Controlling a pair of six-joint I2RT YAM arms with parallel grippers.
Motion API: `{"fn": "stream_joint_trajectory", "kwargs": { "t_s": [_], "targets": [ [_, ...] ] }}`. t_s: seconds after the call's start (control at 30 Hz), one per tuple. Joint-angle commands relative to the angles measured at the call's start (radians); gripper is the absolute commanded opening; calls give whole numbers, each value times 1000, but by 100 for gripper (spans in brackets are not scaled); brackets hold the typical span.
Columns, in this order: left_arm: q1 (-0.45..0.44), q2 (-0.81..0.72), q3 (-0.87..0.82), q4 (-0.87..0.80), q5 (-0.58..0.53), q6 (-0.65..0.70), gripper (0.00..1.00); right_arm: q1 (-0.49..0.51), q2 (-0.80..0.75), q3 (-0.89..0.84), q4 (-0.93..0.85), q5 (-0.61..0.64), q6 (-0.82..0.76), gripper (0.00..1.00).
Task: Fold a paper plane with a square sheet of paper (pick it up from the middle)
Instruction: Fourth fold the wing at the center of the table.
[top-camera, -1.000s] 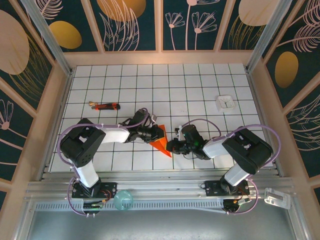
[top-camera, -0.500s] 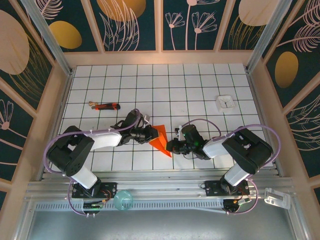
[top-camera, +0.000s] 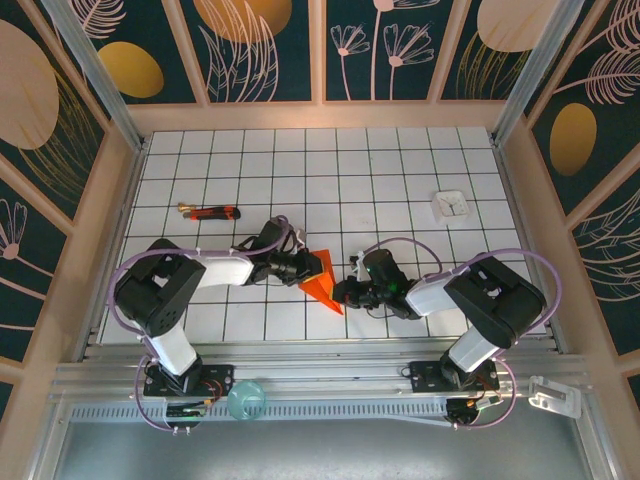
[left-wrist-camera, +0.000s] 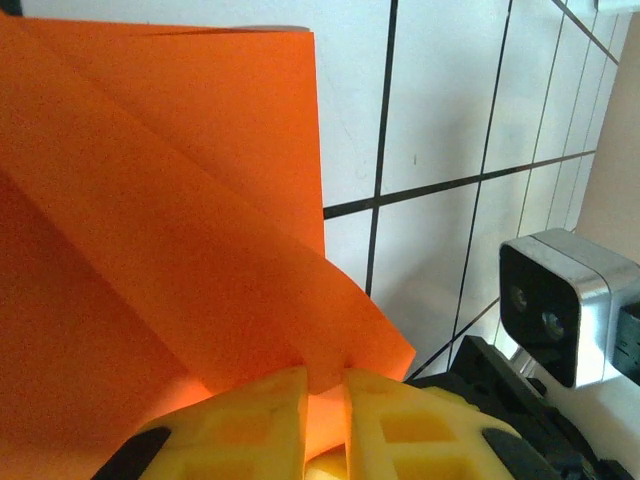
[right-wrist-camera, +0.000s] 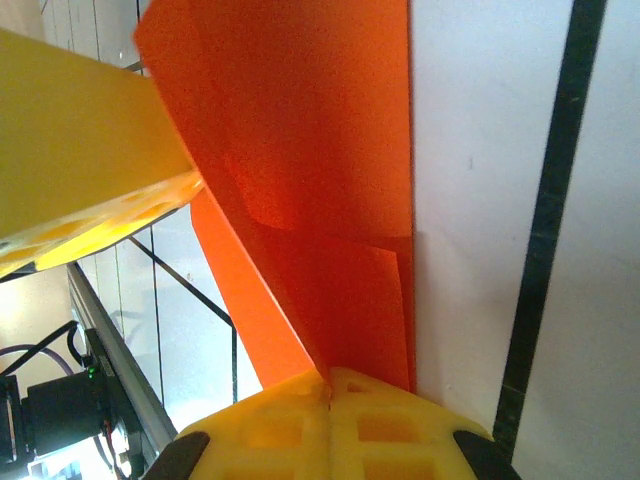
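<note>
Left end effector (left-wrist-camera: 325, 380): the yellow pads are resting part open on the orange-red sheet of paper (left-wrist-camera: 150, 250), with a small gap between them. Right end effector (right-wrist-camera: 328, 380): pads pressed tight together, pinching the folded edge of the same sheet from the opposite side. So only the right grips the sheet, and one of the left's yellow fingers (right-wrist-camera: 70, 150) sits just beside the raised flap.

Out from there, the sheet is already folded into a layered wedge. It sits in the middle of the gridded surface (top-camera: 400, 170), in its near half, between the two end effectors. Part of it lies on the tiles and part is lifted.

This looks like the middle of a fold, with one flap being brought over. To do it well, I'd treat the right pinch as the fixed anchor. The left should push the flap across in a low arc and line up edge to edge before anything gets pressed. The paper is thin, so go easy on the pull, because tugging against the right's grip could tear or skew it. Lay it flat first, then crease it.

The count: two end effectors, one sheet. Far left lies one red-and-black stick tool (top-camera: 212, 212), and far right one small white square object (top-camera: 451, 205). Both are well apart from the action.
</note>
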Motion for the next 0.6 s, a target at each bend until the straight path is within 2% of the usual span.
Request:
{"fn": "stream_joint_trajectory", "kwargs": {
  "t_s": [0.0, 0.57],
  "targets": [
    [3, 27, 27, 12, 21, 14, 18, -8, 37, -8, -61, 34, -17, 0],
    [3, 78, 63, 3, 21, 37, 18, -11, 33, -6, -67, 38, -15, 0]
  ]
}}
